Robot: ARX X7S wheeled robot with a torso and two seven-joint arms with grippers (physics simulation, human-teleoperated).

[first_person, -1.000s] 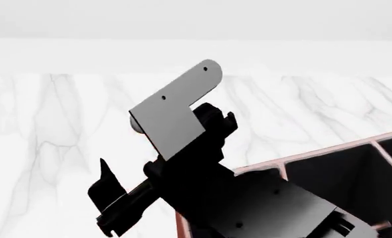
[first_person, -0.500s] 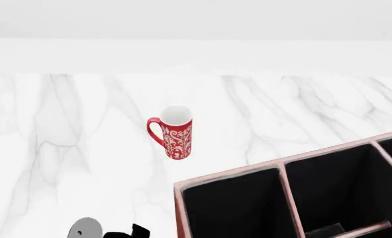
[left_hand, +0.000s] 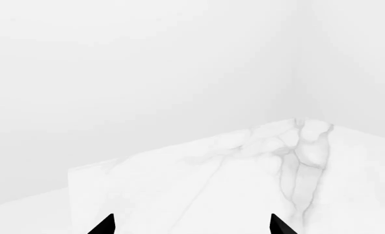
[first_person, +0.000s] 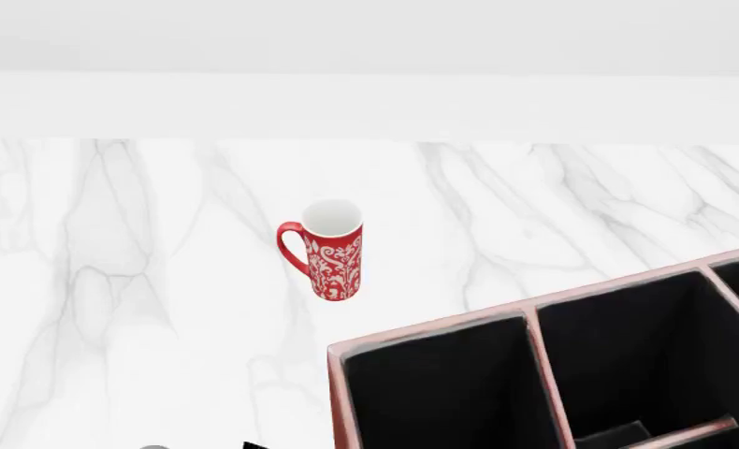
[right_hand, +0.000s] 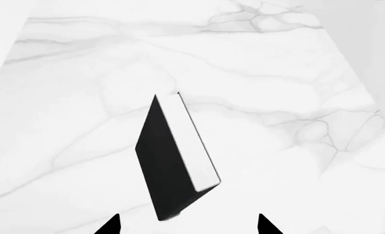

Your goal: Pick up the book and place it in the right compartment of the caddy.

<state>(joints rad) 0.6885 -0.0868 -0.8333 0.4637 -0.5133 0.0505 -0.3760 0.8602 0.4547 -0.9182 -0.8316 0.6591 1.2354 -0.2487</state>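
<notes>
The book [right_hand: 173, 161] is black with a white page edge and stands on edge on the marble table in the right wrist view. It is out of sight in the head view. My right gripper [right_hand: 188, 226] is open, its two black fingertips [right_hand: 111, 225] spread either side of the book's near corner without touching it. My left gripper [left_hand: 192, 226] is open over bare marble near a table corner, with nothing between its tips. The caddy [first_person: 432, 329], reddish-brown with pale rims and black compartments, fills the head view's lower right.
A red patterned mug [first_person: 329, 251] with a white inside stands upright on the marble, left of and behind the caddy. A sliver of black arm [first_person: 253, 445] shows at the head view's bottom edge. The table's far edge meets a white wall.
One second ago a black arm with a grey bracket filled the middle of the head view and hid the mug. It has dropped down out of view, uncovering the mug and the caddy.
</notes>
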